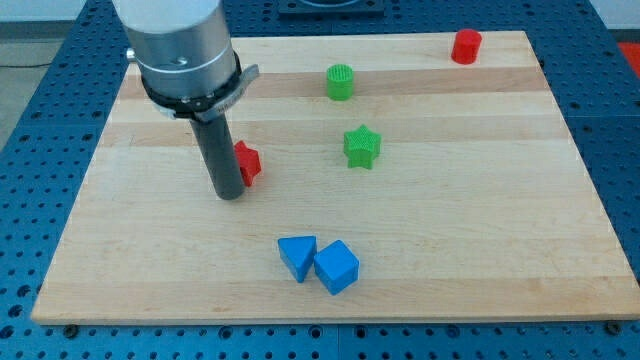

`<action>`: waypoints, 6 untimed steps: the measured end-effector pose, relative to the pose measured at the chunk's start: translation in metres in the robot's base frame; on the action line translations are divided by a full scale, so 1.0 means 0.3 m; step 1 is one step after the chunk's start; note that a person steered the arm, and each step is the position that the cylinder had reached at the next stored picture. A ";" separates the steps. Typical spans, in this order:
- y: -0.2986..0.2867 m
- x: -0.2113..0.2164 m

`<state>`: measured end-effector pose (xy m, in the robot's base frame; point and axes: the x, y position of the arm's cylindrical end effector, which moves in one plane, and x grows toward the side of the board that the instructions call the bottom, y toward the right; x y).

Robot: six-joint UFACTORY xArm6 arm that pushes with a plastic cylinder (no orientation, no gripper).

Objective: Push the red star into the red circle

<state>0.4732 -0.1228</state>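
Note:
The red star (247, 162) lies on the wooden board's left half, partly hidden behind my rod. My tip (229, 195) rests on the board right against the star's left side. The red circle (466, 46), a short red cylinder, stands near the view's top right corner of the board, far from the star.
A green cylinder (340, 82) stands at the top middle and a green star (362, 147) lies below it; both are between the red star and the red circle. A blue triangle (297, 257) and a blue cube (336, 267) touch near the bottom middle. The board (480, 220) ends in blue perforated table.

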 end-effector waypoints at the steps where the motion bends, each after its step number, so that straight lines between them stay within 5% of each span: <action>1: 0.000 -0.054; 4: -0.021 -0.178; 6: 0.207 -0.316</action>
<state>0.3784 -0.0608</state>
